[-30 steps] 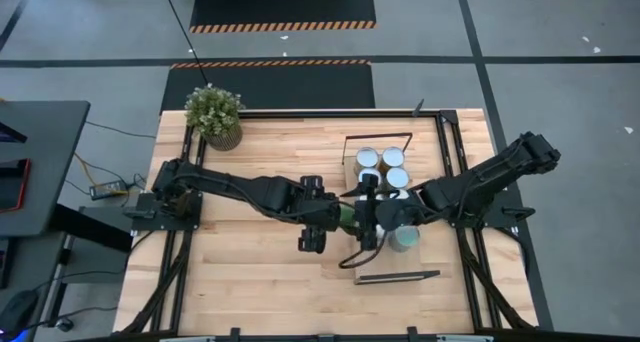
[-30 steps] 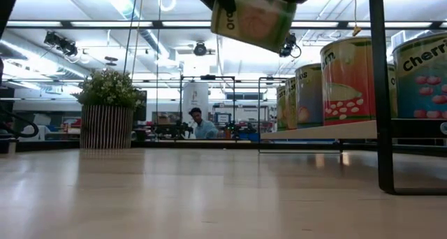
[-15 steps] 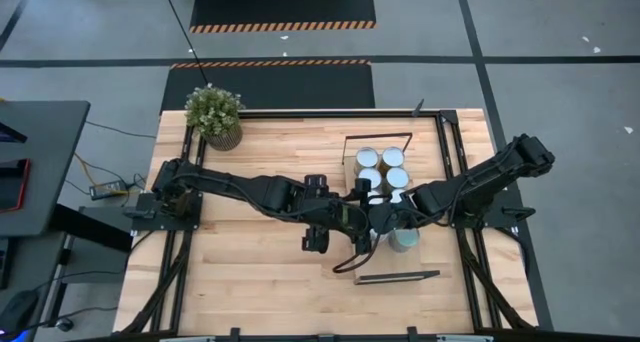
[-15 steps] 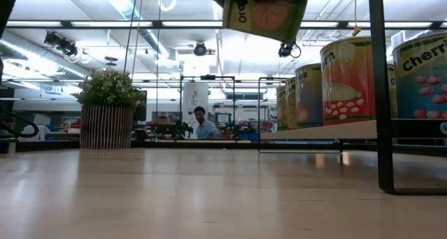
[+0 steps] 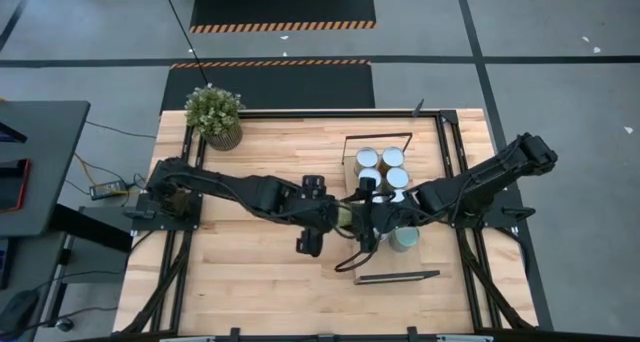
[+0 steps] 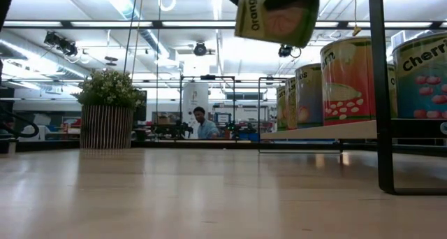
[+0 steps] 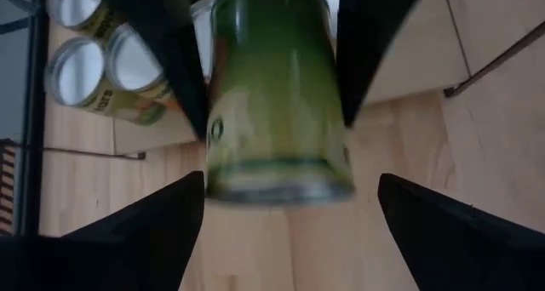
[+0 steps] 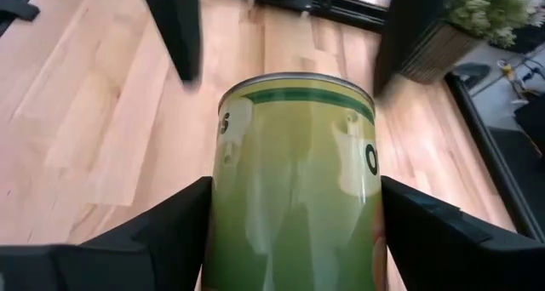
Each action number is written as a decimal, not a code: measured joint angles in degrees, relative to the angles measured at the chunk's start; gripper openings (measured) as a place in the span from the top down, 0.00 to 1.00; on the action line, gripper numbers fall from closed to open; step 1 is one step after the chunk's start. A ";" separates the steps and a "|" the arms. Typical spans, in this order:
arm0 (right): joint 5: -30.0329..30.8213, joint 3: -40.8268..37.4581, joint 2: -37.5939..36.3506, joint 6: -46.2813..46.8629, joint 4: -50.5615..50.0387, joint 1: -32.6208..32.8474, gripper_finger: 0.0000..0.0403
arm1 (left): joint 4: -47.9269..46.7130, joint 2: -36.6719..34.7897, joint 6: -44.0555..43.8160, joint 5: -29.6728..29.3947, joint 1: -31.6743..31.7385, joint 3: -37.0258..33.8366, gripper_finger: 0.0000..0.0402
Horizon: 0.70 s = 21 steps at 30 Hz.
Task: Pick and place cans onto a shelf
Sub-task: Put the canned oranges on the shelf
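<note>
A green can labelled "Orange" (image 5: pixel 347 217) hangs in the air between my two grippers, above the table beside the shelf (image 5: pixel 390 264). It also shows in the low view (image 6: pixel 276 15). My right gripper (image 8: pixel 294 240) is shut on it. My left gripper (image 7: pixel 289 231) is open; its fingers stand wide on either side of the can's free end without touching it. Several cans (image 5: pixel 382 168) stand upright on the shelf board, and one more (image 5: pixel 405 240) stands by the right arm. The low view shows them in a row (image 6: pixel 349 78). My right gripper pinches the can's round side wall (image 8: pixel 247 214) between its two fingers, toward the end nearest the wrist. The fingers come about level from the table's right and lie along the can. The can is lifted clear and tilted, its free end (image 8: pixel 298 88) toward the left arm.
A potted plant (image 5: pixel 214 115) stands at the table's far left corner. The shelf's thin black frame (image 5: pixel 398 277) rises at its short ends, and a post (image 6: pixel 380 92) shows close in the low view. Bare plank tabletop (image 5: pixel 240 267) lies left and near.
The can has stayed nearly in place, and has turned more level. My left gripper went toward the right gripper, then drew back toward the table's left.
</note>
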 joint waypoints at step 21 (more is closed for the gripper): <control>10.81 -14.31 -14.07 -0.56 19.88 15.07 0.23 | 33.44 -8.62 7.94 -18.31 -7.40 -22.32 0.12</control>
